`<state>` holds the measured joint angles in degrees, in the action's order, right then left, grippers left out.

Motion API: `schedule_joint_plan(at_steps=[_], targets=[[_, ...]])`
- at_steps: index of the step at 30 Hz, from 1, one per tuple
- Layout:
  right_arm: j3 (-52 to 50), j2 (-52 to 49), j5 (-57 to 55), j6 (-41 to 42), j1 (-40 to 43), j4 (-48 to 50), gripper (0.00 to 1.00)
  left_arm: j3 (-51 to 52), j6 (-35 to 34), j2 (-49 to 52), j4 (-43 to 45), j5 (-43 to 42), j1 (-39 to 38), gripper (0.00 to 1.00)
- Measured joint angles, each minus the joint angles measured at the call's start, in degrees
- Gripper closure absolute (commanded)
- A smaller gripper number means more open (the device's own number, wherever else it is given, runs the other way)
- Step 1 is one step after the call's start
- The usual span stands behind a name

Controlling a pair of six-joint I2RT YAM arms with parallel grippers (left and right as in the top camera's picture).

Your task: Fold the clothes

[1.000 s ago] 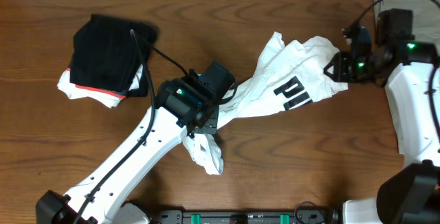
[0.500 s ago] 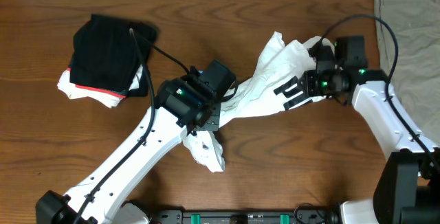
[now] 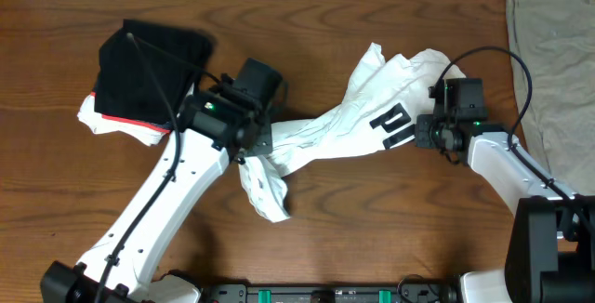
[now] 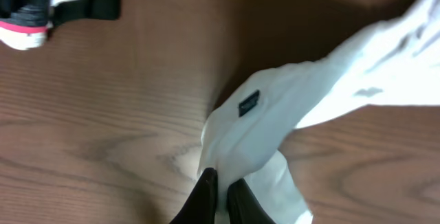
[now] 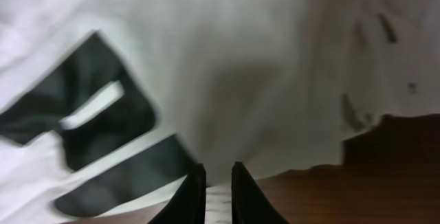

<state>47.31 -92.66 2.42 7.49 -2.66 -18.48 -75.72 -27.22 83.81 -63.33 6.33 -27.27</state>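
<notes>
White T-shirt [image 3: 325, 131] is stretching across the tabletop [image 3: 372, 238], left gripper [image 4: 218, 193] pinching its cloth and right gripper [image 5: 216, 191] still part open at it; black folded garment [image 3: 149, 71] is lying far left, olive-grey cloth [image 3: 553, 61] far right.

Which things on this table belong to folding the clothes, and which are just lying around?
Job: white T-shirt with black lettering; left gripper, pinching it, and right gripper, not yet holding it.
Lying about: black folded garment with red edge; olive-grey cloth.

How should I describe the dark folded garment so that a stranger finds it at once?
Look at the upper left of the wooden table in the overhead view. There a folded black garment lies on a crumpled white cloth. Unlike the white T-shirt and the grey cloth, it is black with a red edge.
</notes>
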Motion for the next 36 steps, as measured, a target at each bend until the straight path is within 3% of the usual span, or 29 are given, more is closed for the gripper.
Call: schedule_joint_plan(at_steps=[6, 8, 11, 20, 24, 29, 36], targets=[[-3.5, 0.0, -2.6, 0.7, 0.1, 3.3, 0.87, 0.0, 0.4, 0.0, 3.0, -0.2, 4.9, 0.94], [-4.5, 0.0, -3.3, 0.8, 0.3, 3.4, 0.92, 0.0, 1.2, 0.0, 4.5, -0.2, 6.2, 0.94], [-5.2, 0.0, -4.0, 1.1, 1.4, 2.3, 0.99, 0.0, 3.8, 0.0, 6.4, -0.2, 7.6, 0.94], [-3.5, 2.3, -0.5, 1.3, 3.1, -5.2, 0.99, 0.0, 8.1, -1.8, 6.8, -0.2, 7.1, 0.94], [-0.9, 8.6, 0.6, 1.2, 3.1, -8.1, 0.99, 0.1, 8.2, -8.8, 6.7, -1.0, 3.5, 0.94], [1.5, 18.0, 1.0, 1.2, 3.1, -9.1, 0.99, 0.1, 8.2, -23.5, 13.2, -2.5, -3.2, 0.94], [1.6, 26.5, 1.3, 1.2, 3.1, -9.2, 0.99, 0.0, 8.2, -35.6, 21.0, -4.7, -4.3, 0.94]])
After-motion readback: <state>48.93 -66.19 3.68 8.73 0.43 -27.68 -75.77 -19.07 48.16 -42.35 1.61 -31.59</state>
